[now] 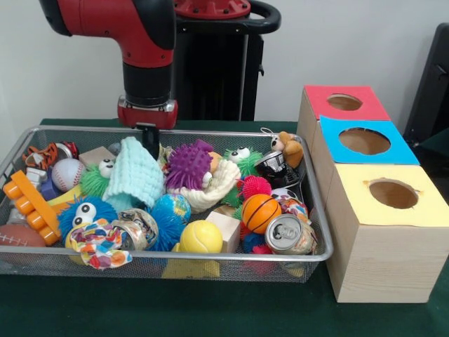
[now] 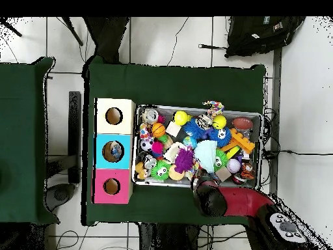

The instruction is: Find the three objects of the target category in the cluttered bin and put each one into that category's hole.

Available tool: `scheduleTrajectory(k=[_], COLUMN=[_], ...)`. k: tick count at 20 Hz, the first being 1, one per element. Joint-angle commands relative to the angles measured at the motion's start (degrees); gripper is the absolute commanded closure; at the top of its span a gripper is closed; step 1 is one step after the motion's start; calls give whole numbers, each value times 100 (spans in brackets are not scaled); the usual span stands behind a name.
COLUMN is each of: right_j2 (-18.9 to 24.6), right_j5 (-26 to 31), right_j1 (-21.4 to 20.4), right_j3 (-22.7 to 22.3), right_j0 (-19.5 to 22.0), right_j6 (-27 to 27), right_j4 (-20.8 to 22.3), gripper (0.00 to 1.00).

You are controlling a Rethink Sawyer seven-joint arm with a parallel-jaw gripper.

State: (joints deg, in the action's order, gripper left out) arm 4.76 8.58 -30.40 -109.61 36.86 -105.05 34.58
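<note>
One gripper (image 1: 149, 139) in view, hanging at the far rim of the wire bin (image 1: 319, 210), left of the bin's middle. Only a dark stub shows below the red wrist. It is narrow; cannot tell whether it is holding anything.

Just beside it:
- mint knitted cloth (image 1: 135, 175), touching or nearly so
- purple spiky ball (image 1: 188, 165), a little to the right in the front view

Edges and room:
- The bin is filled rim to rim, with toys heaped above the wire at the centre.
- Bare green table (image 1: 210, 312) shows along the near side.
- Three wooden boxes stand in a row just beside the bin's right end, with only a narrow gap.

Holes, one round hole per box:
- red-topped box (image 1: 316, 98), farthest
- blue-topped box (image 1: 333, 130), middle
- yellow-topped box (image 1: 351, 196), nearest

The target category is not marked. Candidates, all inside the bin:
- Sports balls, possibly four: white baseball (image 1: 67, 173) at the left; yellow tennis ball (image 1: 200, 237) at the near rim; orange mini basketball (image 1: 260, 213) right of centre; brown football (image 1: 17, 235) at the near left corner, partly hidden.
- Wooden blocks, two: block (image 1: 226, 230) beside the tennis ball; second block (image 1: 96, 156) at the far left.
- Crushed can (image 1: 287, 234), one clearly seen, at the near right corner.
</note>
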Motion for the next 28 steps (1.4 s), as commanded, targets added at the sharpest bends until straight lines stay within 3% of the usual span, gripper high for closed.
scheduleTrajectory(k=[1,5,10,11,28], right_j2=[807,975,1051,1076,1147], right_j5=[968,1164,1026,1005,1251], right_j1=[-557,-811,-801,-791,-1250], right_j3=[-256,-276,-156,-132,-54], right_j0=[142,99,83,95,7], right_j6=[28,72,76,81,38], right_j4=[-393,-483,-357,-336,-444], gripper=[100,100,100,0,0])
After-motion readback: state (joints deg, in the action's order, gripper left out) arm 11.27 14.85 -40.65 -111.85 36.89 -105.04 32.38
